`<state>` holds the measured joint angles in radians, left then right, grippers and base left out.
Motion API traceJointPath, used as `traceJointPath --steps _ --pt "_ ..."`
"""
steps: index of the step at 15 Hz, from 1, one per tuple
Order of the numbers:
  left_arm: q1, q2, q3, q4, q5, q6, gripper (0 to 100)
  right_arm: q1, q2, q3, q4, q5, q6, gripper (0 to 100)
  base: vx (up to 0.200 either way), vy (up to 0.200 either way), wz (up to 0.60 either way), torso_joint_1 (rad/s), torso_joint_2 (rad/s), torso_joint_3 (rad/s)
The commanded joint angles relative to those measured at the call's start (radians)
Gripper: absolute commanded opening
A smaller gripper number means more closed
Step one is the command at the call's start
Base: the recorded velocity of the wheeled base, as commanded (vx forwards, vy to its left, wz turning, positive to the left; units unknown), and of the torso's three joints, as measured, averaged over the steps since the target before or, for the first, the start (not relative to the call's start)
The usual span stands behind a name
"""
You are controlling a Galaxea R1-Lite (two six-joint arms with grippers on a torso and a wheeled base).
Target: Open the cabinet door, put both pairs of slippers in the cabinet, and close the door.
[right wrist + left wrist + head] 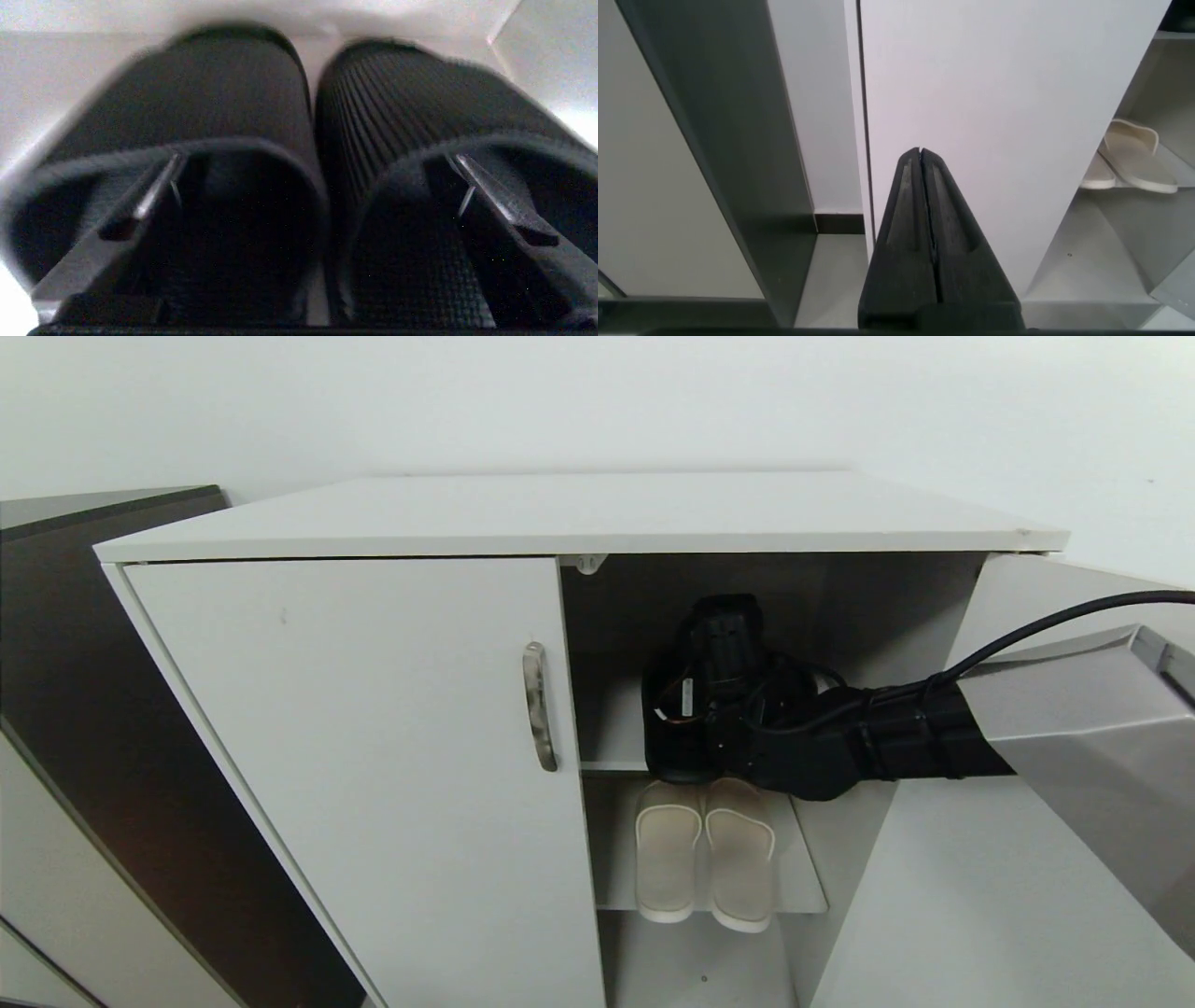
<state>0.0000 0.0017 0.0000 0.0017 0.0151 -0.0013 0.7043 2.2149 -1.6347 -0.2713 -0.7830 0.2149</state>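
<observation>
A white cabinet [560, 513] has its right door [971, 915] swung open and its left door [355, 756] closed. My right arm [840, 737] is inside the upper compartment, over a pair of black slippers [661, 728] on the shelf. My right gripper [316, 157] is open, with one finger [140, 205] inside each black slipper [234, 103]. A white pair of slippers [705, 849] lies side by side on the shelf below. My left gripper [921, 159] is shut and empty, in front of the closed left door [990, 103], with the white slippers [1134, 154] off to one side.
A metal handle [539, 707] runs down the left door's inner edge. A dark panel [103, 709] stands close against the cabinet's left side. A black cable [1055, 621] trails from my right arm past the open door. A white wall rises behind.
</observation>
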Motion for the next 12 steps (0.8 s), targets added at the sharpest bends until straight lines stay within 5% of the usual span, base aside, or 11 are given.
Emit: traceJointPath --steps 1,12 --pt "0.0 0.0 0.0 0.0 0.0 0.0 0 0.018 -0.05 0.055 -0.002 -0.004 0.001 100 0.0 0.0 0.0 0.0 0.0 0.0" --pt "0.0 0.0 0.0 0.0 0.0 0.0 0 0.138 -0.403 0.464 -0.008 0.001 0.087 100 0.0 0.0 0.0 0.0 0.0 0.0"
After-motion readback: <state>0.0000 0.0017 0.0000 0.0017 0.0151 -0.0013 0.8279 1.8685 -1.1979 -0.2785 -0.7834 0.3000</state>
